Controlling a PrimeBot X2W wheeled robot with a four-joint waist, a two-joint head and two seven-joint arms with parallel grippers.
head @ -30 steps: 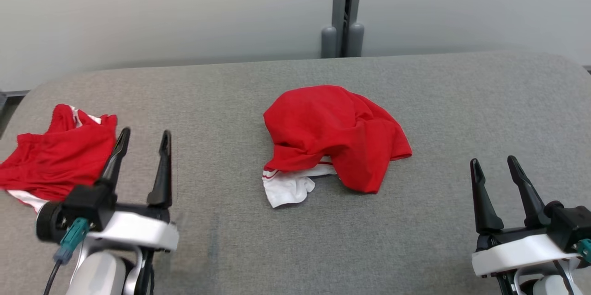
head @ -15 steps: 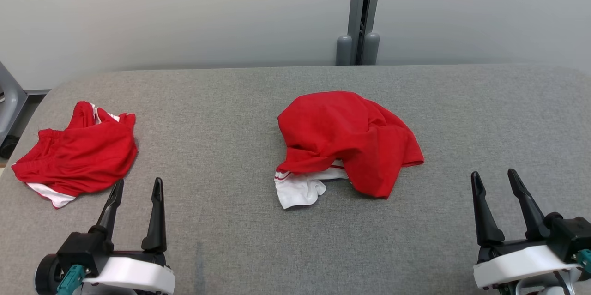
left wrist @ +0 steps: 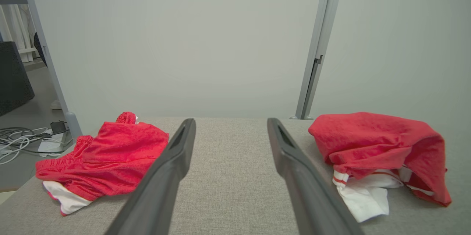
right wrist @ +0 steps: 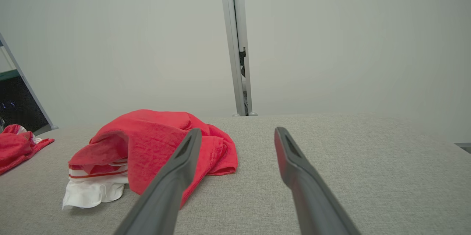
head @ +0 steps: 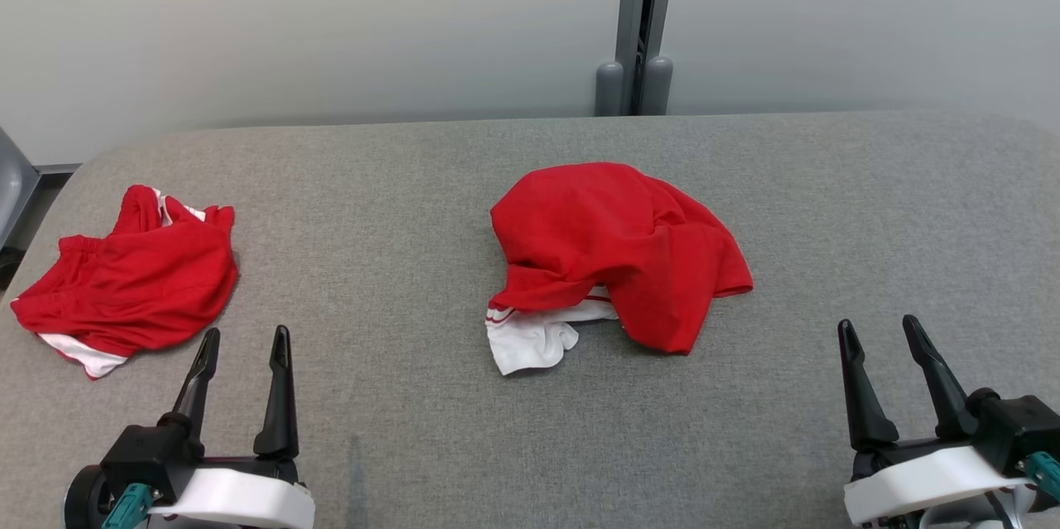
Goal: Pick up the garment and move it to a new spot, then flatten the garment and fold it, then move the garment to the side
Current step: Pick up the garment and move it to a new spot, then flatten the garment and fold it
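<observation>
Left pincer now off side garment

The head camera is looking down from above onto the grey tabletop. Both wrist cameras are sitting low, skimming over it toward the pale wall, all three sharing the central red garment.

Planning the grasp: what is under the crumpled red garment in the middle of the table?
A white piece with red stripes pokes out from under the near-left edge of the red garment, on the grey table. How far it runs beneath is covered.
</observation>
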